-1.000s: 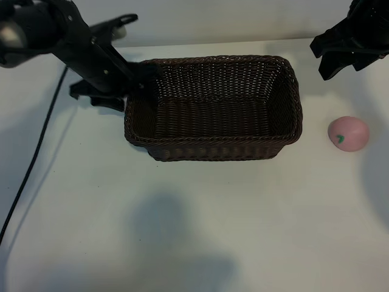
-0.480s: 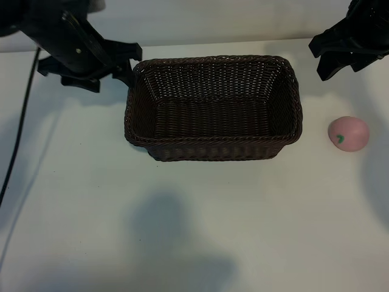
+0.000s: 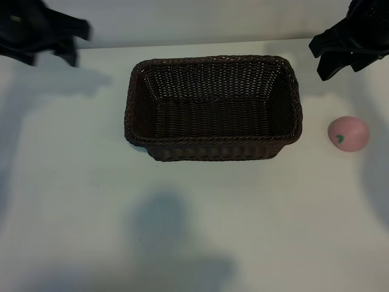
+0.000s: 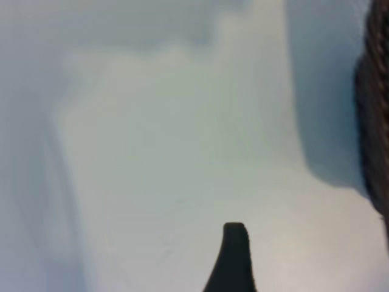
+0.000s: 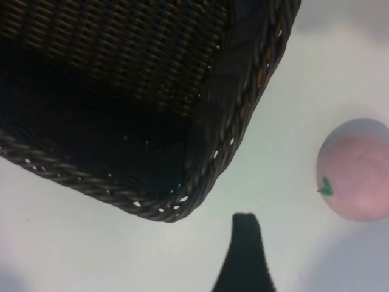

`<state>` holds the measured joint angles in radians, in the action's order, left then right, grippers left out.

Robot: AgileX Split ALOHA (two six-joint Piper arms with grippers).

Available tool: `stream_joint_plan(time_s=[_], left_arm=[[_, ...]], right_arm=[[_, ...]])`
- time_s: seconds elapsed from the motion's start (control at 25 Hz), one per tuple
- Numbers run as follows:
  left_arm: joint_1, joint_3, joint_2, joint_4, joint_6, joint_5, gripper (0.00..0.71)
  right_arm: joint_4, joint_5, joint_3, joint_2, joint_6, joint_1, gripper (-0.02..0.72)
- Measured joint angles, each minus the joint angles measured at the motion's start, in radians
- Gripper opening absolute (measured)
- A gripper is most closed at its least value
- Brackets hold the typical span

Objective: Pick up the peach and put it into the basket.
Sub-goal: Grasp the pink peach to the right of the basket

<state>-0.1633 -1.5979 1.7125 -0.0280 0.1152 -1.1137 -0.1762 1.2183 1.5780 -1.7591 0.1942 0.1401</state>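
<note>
White worktop (image 3: 182,213) carries the wicker basket (image 3: 213,149), empty; the peach (image 3: 348,133) lies just beside its right end; left claw (image 3: 45,33) and right claw (image 3: 346,48) both stand apart, empty; pickup not begun, likely calling for the right claw's descent.

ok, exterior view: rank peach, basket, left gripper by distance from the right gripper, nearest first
1. The peach: on the table just below the right gripper in the picture, outside the basket. The basket's near corner is about as close, so this is hard to call.
2. The basket: mid-table, empty, its right end toward that gripper.
3. The left gripper: at the far top-left corner, beyond the basket.
</note>
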Motion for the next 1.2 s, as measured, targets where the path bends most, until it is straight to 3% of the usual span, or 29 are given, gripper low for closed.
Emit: stream_joint_plan(time_s=[0.32, 0.48, 0.76, 0.88, 1.04, 1.2], left_arm=[[0.292, 0.0, -0.146, 0.068, -0.137, -0.055, 0.605], [0.38, 0.0, -0.232, 0.2, -0.22, -0.058, 0.6], [0.395, -0.001, -0.487, 0.273, -0.284, -0.058, 0.598], [0.365, 0.023, -0.627, 0.26, -0.292, -0.057, 0.596], [0.28, 0.201, -0.906, 0.204, -0.301, -0.055, 0.597], [0.262, 0.453, -1.169, 0.049, -0.243, -0.05, 0.597]], right_arm=[[0.001, 0.0, 0.0, 0.0, 0.0, 0.0, 0.55], [0.001, 0.0, 0.0, 0.0, 0.0, 0.0, 0.55], [0.001, 0.0, 0.0, 0.0, 0.0, 0.0, 0.55], [0.001, 0.0, 0.0, 0.0, 0.0, 0.0, 0.55], [0.001, 0.0, 0.0, 0.0, 0.0, 0.0, 0.549], [0.001, 0.0, 0.0, 0.0, 0.0, 0.0, 0.549]])
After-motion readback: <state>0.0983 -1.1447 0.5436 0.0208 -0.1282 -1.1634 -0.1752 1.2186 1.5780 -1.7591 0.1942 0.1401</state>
